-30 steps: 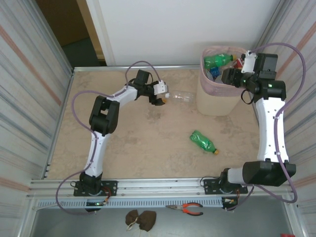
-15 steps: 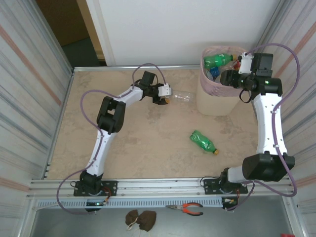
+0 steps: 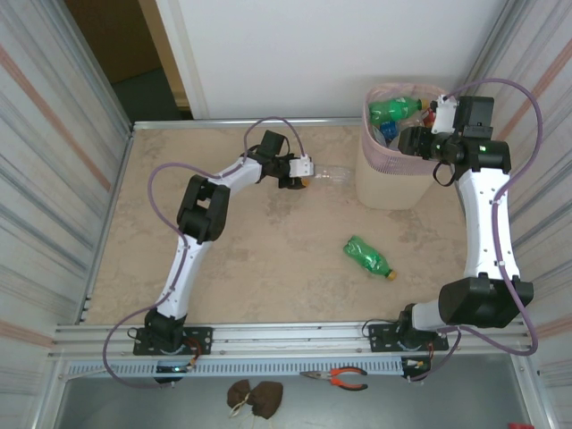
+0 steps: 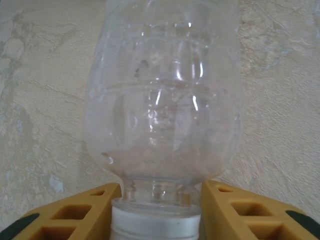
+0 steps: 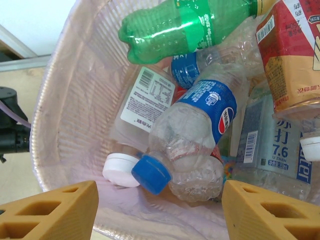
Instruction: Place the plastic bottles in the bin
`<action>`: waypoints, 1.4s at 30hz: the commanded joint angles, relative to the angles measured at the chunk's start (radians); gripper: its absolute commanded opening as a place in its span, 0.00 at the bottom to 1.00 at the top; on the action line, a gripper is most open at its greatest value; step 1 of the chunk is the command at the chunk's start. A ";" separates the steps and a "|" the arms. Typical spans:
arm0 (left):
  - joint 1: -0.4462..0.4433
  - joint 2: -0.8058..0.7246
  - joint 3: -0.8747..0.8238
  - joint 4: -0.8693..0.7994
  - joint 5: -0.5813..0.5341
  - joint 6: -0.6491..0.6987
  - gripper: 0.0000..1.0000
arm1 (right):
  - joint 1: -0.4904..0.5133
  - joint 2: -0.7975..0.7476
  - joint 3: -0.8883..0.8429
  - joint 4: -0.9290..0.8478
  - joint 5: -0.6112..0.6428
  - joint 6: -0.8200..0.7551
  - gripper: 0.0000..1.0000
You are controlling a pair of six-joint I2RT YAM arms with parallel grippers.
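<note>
Your left gripper (image 4: 160, 196) has its yellow fingers (image 4: 90, 212) set on either side of the neck of the clear bottle (image 4: 162, 100), right against it just above the white cap. Judging from the left wrist view, it is still closing on the neck. That spot makes sense: the neck is the stiffest, thinnest part, while the ribbed body above it would likely crush or slip. The bottle lies on its side on the table (image 3: 268, 259), in the upper middle of the overhead frame, with its base pointing right toward the bin (image 3: 386, 183), near it but not touching.

Your right gripper (image 5: 160, 200) hangs over the bin's mouth at the upper right of the overhead frame, fingers spread wide with nothing between them. Below it the pink-lined bin holds a pile: a green bottle in the bin (image 5: 185, 30) at the top and a blue-capped bottle (image 5: 195, 120) in the middle, with labelled ones to the right.

A loose green bottle (image 3: 368, 256) with an orange cap lies right of centre in that frame, below the bin and well apart from both grippers. It probably suits your free right arm.
</note>
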 commanded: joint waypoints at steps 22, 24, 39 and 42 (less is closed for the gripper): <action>-0.013 -0.544 -0.591 0.247 -0.007 -0.331 0.28 | 0.028 -0.183 -0.124 0.130 -0.161 0.105 0.64; -0.018 -0.609 -0.654 0.282 -0.008 -0.385 0.28 | 0.035 -0.209 -0.153 0.167 -0.193 0.141 0.64; -0.181 -0.984 -0.899 0.482 0.041 -0.764 0.27 | 0.123 -0.443 -0.346 0.538 -0.393 0.362 0.69; -0.204 -1.045 -0.924 0.544 0.055 -0.839 0.27 | 0.135 -0.489 -0.346 0.576 -0.399 0.375 0.72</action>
